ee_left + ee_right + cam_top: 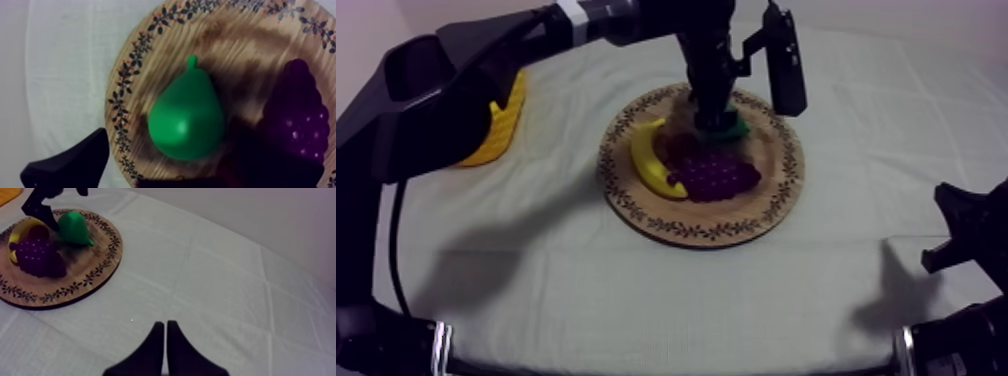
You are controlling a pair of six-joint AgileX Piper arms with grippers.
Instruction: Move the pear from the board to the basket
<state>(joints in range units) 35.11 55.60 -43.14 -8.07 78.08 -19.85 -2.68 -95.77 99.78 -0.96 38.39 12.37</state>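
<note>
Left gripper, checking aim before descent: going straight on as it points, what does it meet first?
Most likely the pear, lying on the wooden board directly ahead of the open left gripper, though depth is unclear.

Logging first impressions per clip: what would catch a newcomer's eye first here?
The green pear lies on the board beside purple grapes, directly under the open left pincer. A yellow banana shares the board, and the basket sits behind the left arm.

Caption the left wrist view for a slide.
Left gripper open above the pear on the wooden board, grapes beside it.
</note>
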